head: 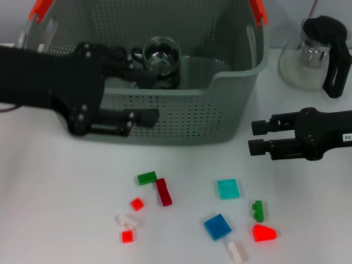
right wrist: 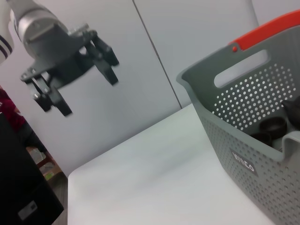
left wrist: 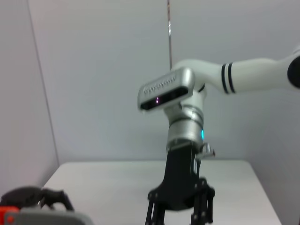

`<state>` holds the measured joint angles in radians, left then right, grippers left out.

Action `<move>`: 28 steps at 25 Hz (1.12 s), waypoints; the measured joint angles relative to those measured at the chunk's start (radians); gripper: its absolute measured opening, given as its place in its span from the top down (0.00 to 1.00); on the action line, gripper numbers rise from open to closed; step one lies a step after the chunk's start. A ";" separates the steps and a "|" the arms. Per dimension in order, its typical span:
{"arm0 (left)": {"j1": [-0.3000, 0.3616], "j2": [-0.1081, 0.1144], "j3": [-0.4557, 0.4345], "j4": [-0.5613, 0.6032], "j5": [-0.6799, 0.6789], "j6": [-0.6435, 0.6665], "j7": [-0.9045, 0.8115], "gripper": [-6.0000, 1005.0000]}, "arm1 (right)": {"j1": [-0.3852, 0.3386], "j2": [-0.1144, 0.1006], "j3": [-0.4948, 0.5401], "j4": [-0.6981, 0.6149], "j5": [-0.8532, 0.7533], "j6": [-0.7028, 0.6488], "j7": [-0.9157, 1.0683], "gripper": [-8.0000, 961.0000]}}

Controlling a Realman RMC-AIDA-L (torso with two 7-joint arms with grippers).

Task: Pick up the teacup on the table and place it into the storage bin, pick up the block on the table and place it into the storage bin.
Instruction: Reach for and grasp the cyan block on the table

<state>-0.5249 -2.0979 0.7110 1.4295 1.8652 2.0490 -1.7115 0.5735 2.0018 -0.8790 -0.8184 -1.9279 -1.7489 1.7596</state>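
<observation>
The glass teacup (head: 161, 56) stands upright inside the grey-green storage bin (head: 181, 118), near its front wall. My left gripper (head: 146, 94) hovers in front of the bin, higher than that wall, and is open: both fingers are outside the bin, clear of the cup. The right wrist view shows the left gripper (right wrist: 86, 89) with nothing between its fingers. Several small blocks lie on the table in front of the bin, among them a green one (head: 147, 177), a dark red one (head: 163, 192), a cyan one (head: 227, 188) and a blue one (head: 217, 226). My right gripper (head: 254, 137) hovers open to the right of the bin.
A glass teapot (head: 316, 52) with a black handle stands at the back right, behind the right arm. More blocks, red (head: 264, 233), green (head: 257, 210) and white (head: 236, 250), lie near the front edge. The bin's labelled wall (right wrist: 243, 161) is close to the right wrist.
</observation>
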 joint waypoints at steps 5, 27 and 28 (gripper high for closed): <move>0.049 -0.019 -0.006 -0.002 0.086 -0.005 0.054 0.41 | -0.001 0.004 0.000 0.005 0.001 0.000 -0.021 0.33; 0.090 -0.076 0.233 0.006 0.563 -0.094 -0.004 0.41 | 0.019 0.013 -0.001 0.016 -0.004 0.010 -0.055 0.33; 0.087 -0.075 0.233 0.006 0.567 -0.102 -0.005 0.41 | 0.019 0.014 -0.001 0.018 -0.003 0.010 -0.054 0.33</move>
<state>-0.4377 -2.1732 0.9436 1.4352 2.4318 1.9470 -1.7170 0.5927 2.0155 -0.8804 -0.8002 -1.9310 -1.7388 1.7056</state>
